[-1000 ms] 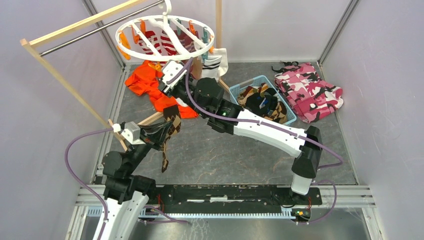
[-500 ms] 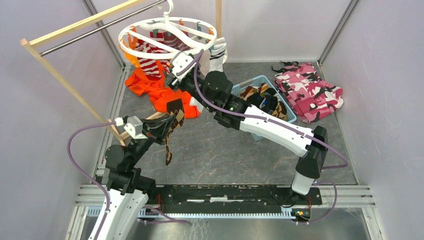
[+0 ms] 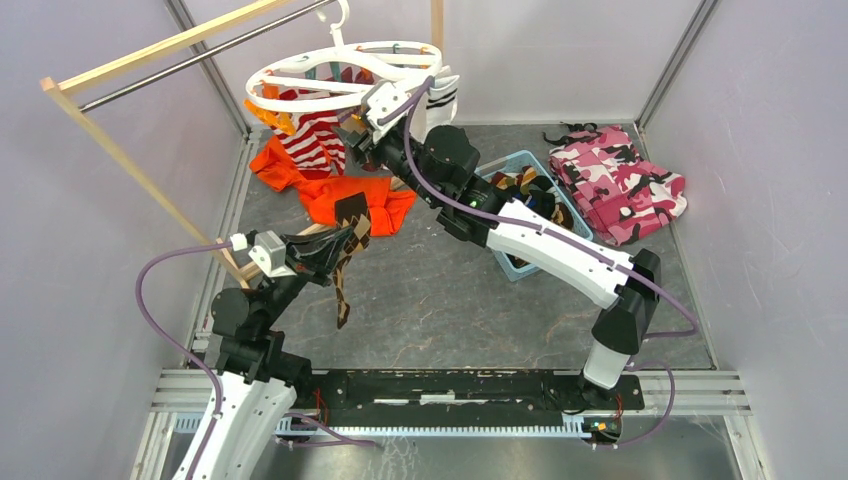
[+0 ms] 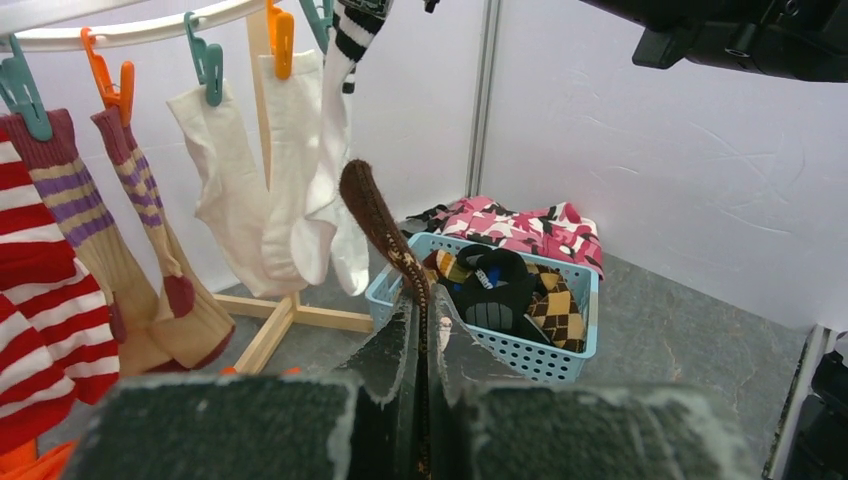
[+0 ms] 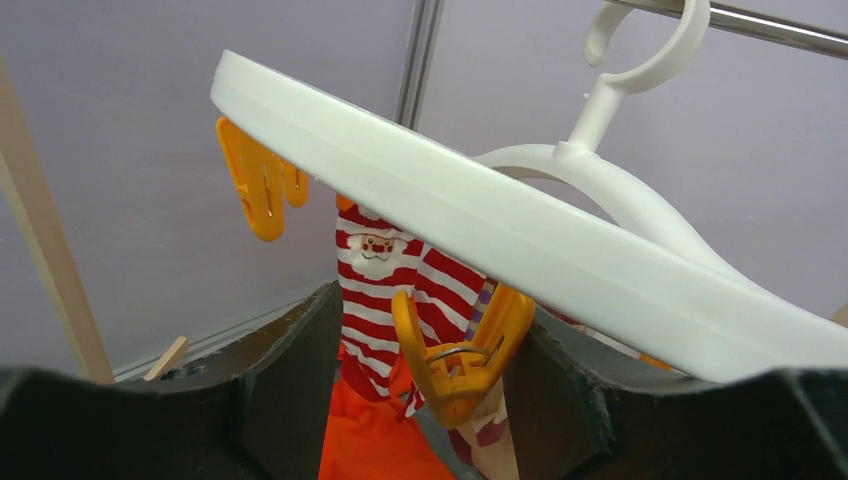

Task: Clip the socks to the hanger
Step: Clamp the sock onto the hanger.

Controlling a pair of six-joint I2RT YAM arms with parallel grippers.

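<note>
The white round hanger hangs from the metal bar with red-and-white striped socks and white socks clipped to it. My left gripper is shut on a brown argyle sock, which dangles below it; in the left wrist view the sock rises between the closed jaws. My right gripper is open just under the ring's near edge. In the right wrist view an orange clip hangs between its fingers, under the white rim, with a striped sock behind.
A wooden rack with a metal bar stands at the left. An orange garment lies on the floor under the hanger. A blue basket holds more socks. Pink camouflage cloth lies at the right.
My right gripper has risen and moved right to the ring's near edge, tilting the hanger. My left gripper has shifted slightly with the argyle sock.
</note>
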